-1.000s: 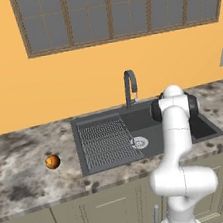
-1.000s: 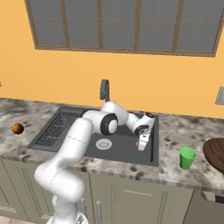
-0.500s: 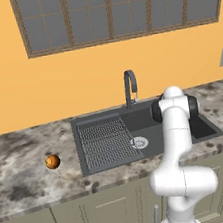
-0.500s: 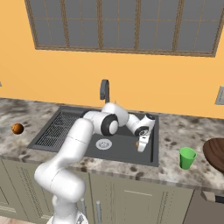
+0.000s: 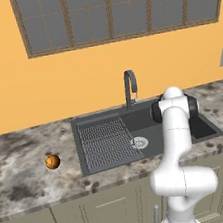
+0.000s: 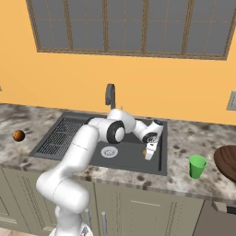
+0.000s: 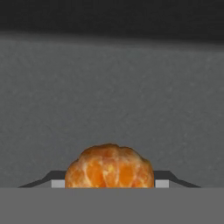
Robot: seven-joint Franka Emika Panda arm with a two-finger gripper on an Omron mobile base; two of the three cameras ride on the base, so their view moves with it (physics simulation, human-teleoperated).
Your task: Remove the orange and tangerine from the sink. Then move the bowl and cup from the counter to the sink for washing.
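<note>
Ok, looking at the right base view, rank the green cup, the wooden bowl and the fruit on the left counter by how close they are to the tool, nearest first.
1. The green cup, on the counter just right of the sink, nearest the tool.
2. The wooden bowl, at the right edge beyond the cup.
3. The fruit, on the counter far left of the sink.

grey-paned window point(image 5: 118, 9) above; marbled counter point(image 5: 21, 172); cabinets point(image 6: 138, 207) below.

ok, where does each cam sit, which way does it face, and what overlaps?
Left base view: behind the arm on its left, facing the sink and faucet; arm at lower right.
Right base view: behind on its right, same sink; arm at lower left, gripper down in the basin.
Hand view: on the hand, looking along the gripper at the tangerine between its fingertips.
Shared: both base views show the orange on the counter.
</note>
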